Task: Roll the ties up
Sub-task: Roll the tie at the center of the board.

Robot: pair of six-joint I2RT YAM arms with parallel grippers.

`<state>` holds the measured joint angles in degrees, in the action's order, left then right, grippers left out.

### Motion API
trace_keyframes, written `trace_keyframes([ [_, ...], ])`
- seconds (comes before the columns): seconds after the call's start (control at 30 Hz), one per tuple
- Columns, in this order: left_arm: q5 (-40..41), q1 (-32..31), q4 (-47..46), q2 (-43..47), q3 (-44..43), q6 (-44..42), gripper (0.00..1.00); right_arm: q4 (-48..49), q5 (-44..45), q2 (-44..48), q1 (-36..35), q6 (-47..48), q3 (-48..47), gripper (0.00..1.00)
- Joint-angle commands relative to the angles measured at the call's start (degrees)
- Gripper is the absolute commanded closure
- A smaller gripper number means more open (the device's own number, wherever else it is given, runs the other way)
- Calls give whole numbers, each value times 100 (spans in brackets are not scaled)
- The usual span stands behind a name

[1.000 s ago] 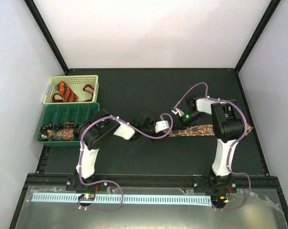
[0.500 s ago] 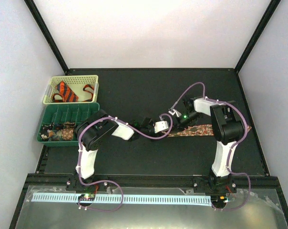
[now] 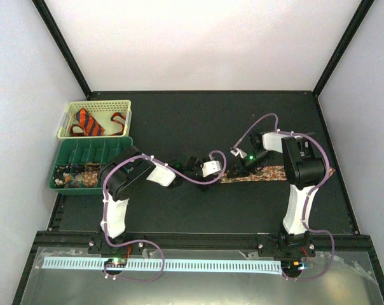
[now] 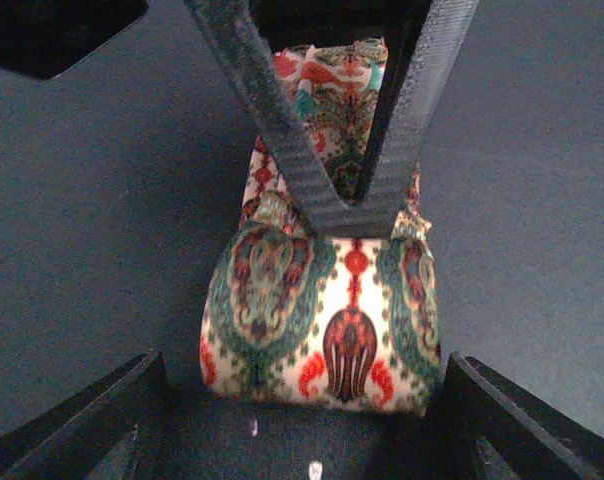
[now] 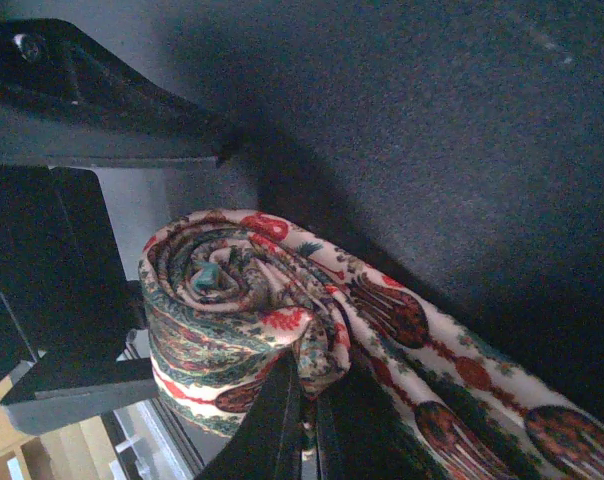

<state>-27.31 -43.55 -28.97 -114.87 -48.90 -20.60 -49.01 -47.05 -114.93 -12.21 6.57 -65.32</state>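
At the far left of the black table we saw a cream plastic lattice basket holding an orange fabric tie with black stripes, crumpled so that we could not trace its full length. Just nearer stood a green plastic tray with dividers. The small mottled bundles in its near-left compartments were too small for us to name. The left arm reached rightward under a purple cable that hid part of its wrist. The left gripper stood spread wide, one black finger on either side of the roll. Whether the fingers touched it we could not tell. Between them sat the rolled end of a long fabric tie with a cream, green and red paisley pattern. In the left wrist view the right gripper crossed in front of the roll as a black V and hid the fabric behind it. Its fingers were pressed together, pinching the outer layer of the coil, as the right wrist view showed. The unrolled strip ran on rightward, lying flat on the table, and passed beneath the right arm's black elbow.
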Motion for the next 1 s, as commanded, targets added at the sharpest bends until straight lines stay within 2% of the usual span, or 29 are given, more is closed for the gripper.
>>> trace_keyframes([
  [0.0,-439,66,-247,121,138,119,21,28,722,-284,-36,65,122,99],
  [0.13,-587,-11,-547,-132,76,203,21,44,773,-345,-36,58,75,99],
  [0.27,-400,-145,-701,-461,-113,194,25,58,723,-443,-36,61,-8,99],
  [0.33,-316,-168,-672,-579,-234,163,30,51,681,-492,-36,71,-67,99],
  [0.4,-245,-171,-579,-618,-312,114,41,41,660,-505,-36,68,-121,98],
  [0.5,-106,-175,-262,-541,-283,-62,54,-45,591,-446,-27,94,-188,90],
  [0.57,85,-171,-47,-438,-177,-137,56,-159,534,-287,3,139,-207,83],
  [0.77,261,-171,288,-184,214,-200,57,-568,224,418,44,404,-314,53],
  [0.83,313,-188,371,-204,188,-174,57,-553,-68,528,10,227,-287,49],
  [0.97,334,-189,469,-267,67,-172,56,-363,-365,452,-289,-122,-264,50],
])
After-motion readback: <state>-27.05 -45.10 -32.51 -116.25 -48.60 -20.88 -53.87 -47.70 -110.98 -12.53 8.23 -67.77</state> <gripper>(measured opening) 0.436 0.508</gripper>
